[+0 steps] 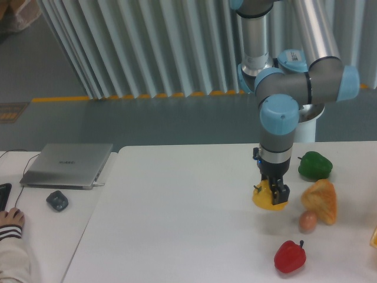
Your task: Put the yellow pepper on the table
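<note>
White table, wide, rounded corners, filling the lower frame. Arm descended from 12 o'clock, wrist vertical, gripper pointing down with fingers clenched on the yellow pepper. Pepper hung above the table surface, right of centre; how far above could not be told. Green pepper lay on the table at 2 o'clock from the yellow one, apart from it. Orange wedge lay at 3 o'clock from the yellow pepper, near but not touching it. Small pinkish-tan ball rested just below the wedge, at 4 o'clock from the yellow pepper, touching or nearly touching the wedge. Red pepper lay at 5 o'clock, well apart, stem up. Narrow pale desk adjoined the table at 9 o'clock, bearing a closed grey laptop, a dark mouse at the laptop's 6 o'clock, and a person's hand at the far left edge. Pleated grey curtain hung behind at 12 o'clock.
</note>
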You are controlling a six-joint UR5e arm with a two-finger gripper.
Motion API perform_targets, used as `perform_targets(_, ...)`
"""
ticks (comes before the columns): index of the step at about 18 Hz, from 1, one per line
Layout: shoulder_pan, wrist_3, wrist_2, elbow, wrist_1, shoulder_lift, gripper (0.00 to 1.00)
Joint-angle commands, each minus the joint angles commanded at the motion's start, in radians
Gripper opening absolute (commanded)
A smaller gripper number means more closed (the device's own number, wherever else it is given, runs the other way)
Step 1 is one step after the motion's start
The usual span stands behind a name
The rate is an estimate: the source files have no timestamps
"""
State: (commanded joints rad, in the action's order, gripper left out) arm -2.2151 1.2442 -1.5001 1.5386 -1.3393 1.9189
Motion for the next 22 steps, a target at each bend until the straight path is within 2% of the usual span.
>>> perform_targets(4, 0.006, 0.001, -0.025, -0.002, 0.064, 0.026, 0.69)
perform_targets(9, 0.006, 0.004, -0.043, -0.006, 0.071, 0.046, 0.69)
perform_targets(17, -0.006, 0.009, -0.072, -0.002, 0.072, 0.046, 0.69)
perform_targets(18, -0.006, 0.008, -0.074, -0.002, 0.072, 0.048, 0.72)
perform_targets(20, -0.006, 0.008, -0.074, -0.002, 0.072, 0.052, 1.0)
perform_targets(22, -0.005, 0.006, -0.074, -0.002, 0.071, 0.052, 1.0)
